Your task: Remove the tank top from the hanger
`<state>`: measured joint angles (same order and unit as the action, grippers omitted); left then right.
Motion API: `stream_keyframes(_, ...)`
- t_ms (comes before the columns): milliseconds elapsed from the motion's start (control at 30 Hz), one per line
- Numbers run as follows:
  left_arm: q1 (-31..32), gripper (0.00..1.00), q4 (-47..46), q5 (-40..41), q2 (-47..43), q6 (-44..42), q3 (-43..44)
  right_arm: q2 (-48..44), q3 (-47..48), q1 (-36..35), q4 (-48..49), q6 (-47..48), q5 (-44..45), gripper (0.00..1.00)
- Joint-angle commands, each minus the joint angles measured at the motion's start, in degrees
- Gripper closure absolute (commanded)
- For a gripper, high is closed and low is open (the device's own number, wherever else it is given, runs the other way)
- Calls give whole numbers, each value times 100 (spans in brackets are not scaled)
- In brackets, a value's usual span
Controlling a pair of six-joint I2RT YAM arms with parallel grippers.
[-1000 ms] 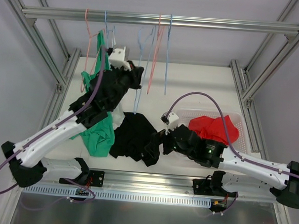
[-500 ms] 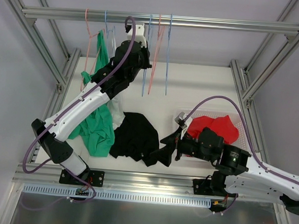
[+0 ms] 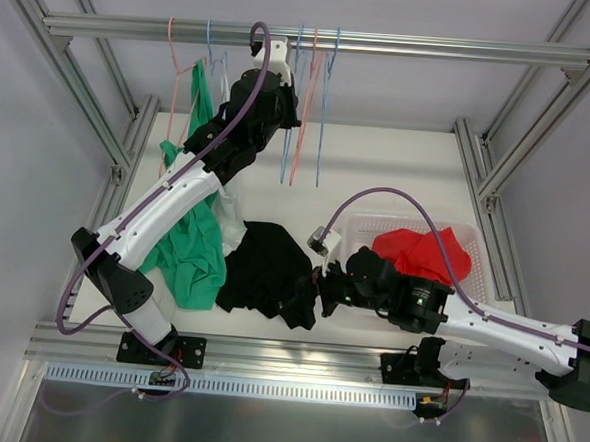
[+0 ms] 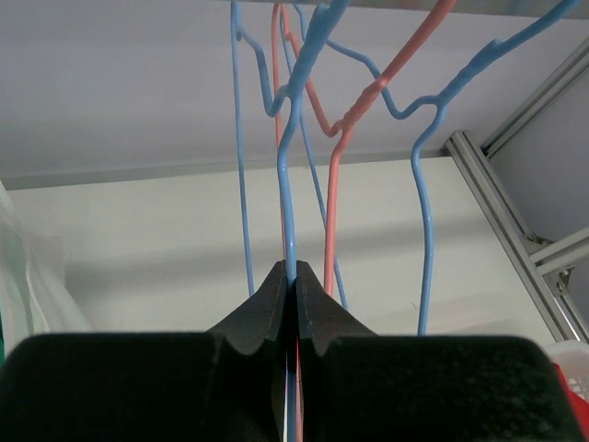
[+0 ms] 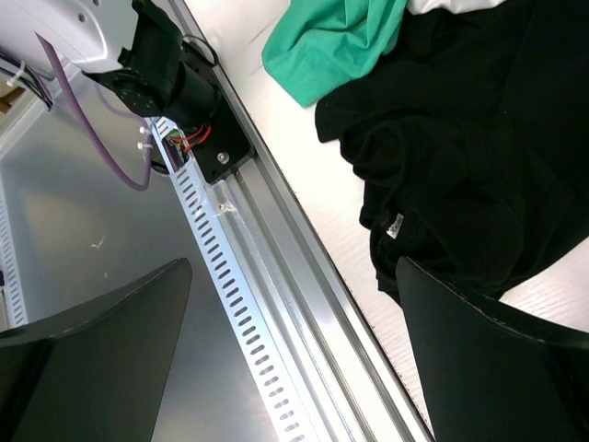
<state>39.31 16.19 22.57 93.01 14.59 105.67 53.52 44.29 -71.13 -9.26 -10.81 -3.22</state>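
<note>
Now that the left gripper [image 4: 294,276] has lifted the bare blue hanger [image 4: 287,221] to the 12 o'clock rail [image 3: 386,43] and is clamping it there, the black tank top [image 3: 267,269] is lying freed near the table's [image 3: 398,177] 6 o'clock, the right gripper [image 5: 293,276] spreading open beside it. Removal is apparently complete.
</note>
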Motion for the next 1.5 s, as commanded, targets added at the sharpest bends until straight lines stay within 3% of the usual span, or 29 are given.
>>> stream_keyframes(0,-20,100,-142,-130,-3,9,437,194,343,-23,407,132,-222,0)
stream_keyframes(200,-37,100,-133,-191,147,0,587,458,378,-23,513,140,-232,1)
stream_keyframes(600,-178,100,-124,-305,121,351,-125,440,317,-23,478,245,-3,0)
stream_keyframes(700,-178,77,-116,-393,-133,448,-379,545,404,-15,206,456,383,0)
stream_keyframes(733,-178,62,-116,-393,-230,483,-554,607,422,-6,144,640,619,0)
stream_keyframes(833,-178,36,-107,-227,-801,527,-906,932,536,73,-94,852,1008,1)
stream_keyframes(900,-178,24,-116,-87,-1291,484,-1091,1282,632,143,-111,922,1008,1)
stream_keyframes(933,-178,5,-116,-51,-1460,457,-1266,1441,668,161,-120,1001,991,1)
stream_keyframes(967,-178,1,-116,-7,-1809,448,-1372,1608,729,179,-120,1037,1016,0)
stream_keyframes(1267,-169,1,-81,389,-4392,466,-3402,3822,1731,495,-121,1274,1473,1)
stream_keyframes(1467,-169,1,753,520,-5783,229,-4185,5123,1794,513,-33,660,2071,0)
